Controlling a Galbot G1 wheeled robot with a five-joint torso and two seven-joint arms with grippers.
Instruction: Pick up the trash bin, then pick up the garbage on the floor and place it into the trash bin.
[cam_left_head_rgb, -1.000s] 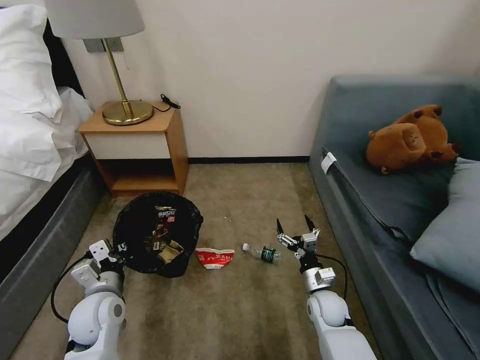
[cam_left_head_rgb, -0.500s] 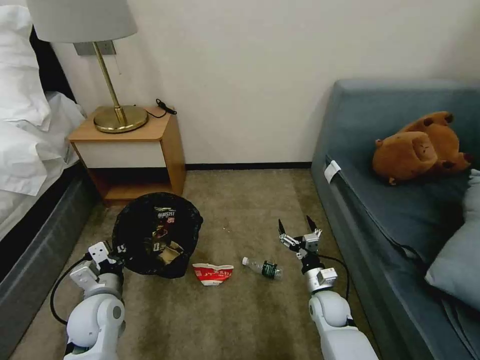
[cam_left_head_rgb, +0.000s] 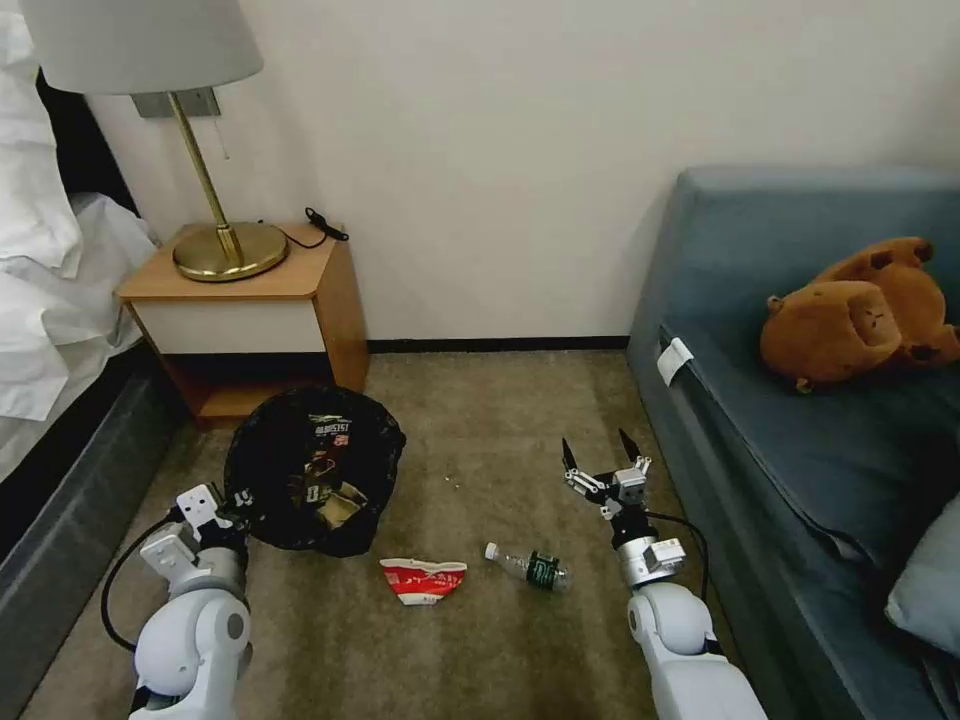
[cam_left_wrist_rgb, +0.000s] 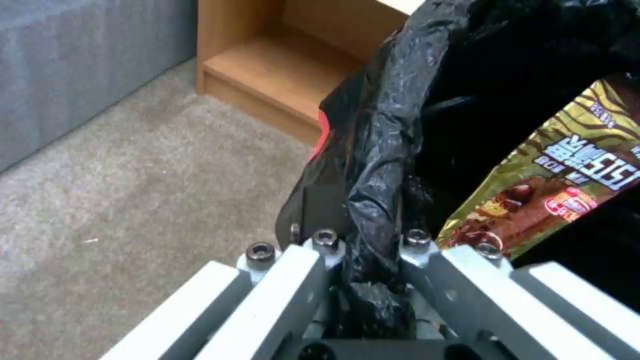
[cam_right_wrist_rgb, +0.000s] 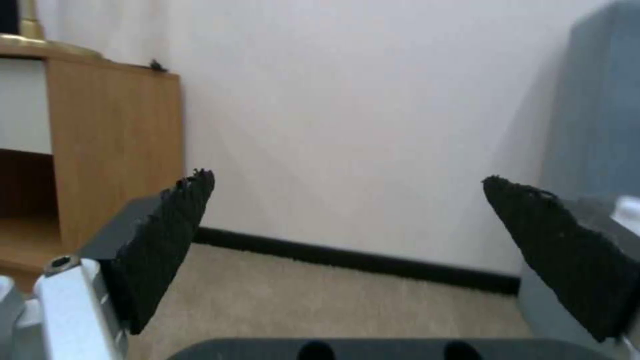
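- The trash bin (cam_left_head_rgb: 312, 470) sits off the carpet at about 10 o'clock from the robot, held by the left gripper (cam_left_head_rgb: 222, 503), whose fingers are clamped on the bag-covered rim at the bin's near left edge. In the left wrist view the glossy black liner (cam_left_wrist_rgb: 373, 165) is bunched right between them.
- That liner looks slippery and crinkly, so I'd guess the hold is only as good as the hard rim under the plastic. The bin itself seems light.
- Inside the bin: a brown-gold snack wrapper (cam_left_head_rgb: 325, 450) and what looks like crumpled tan paper (cam_left_head_rgb: 340, 503). Two pieces in, I reckon.
- Still on the floor: a crushed red-and-white cup (cam_left_head_rgb: 423, 580) at roughly 12 o'clock, close in, and a small clear bottle (cam_left_head_rgb: 528, 566) with a green label just beside it towards 1 o'clock.
- The cup is flattened and soft; pinching an edge flap looks best. The bottle is round and slick, likely to roll, so across the labelled middle seems safest.
- The right gripper (cam_left_head_rgb: 601, 457) hovers above the carpet at 1 o'clock, beyond the bottle, fingers spread wide and holding nothing.
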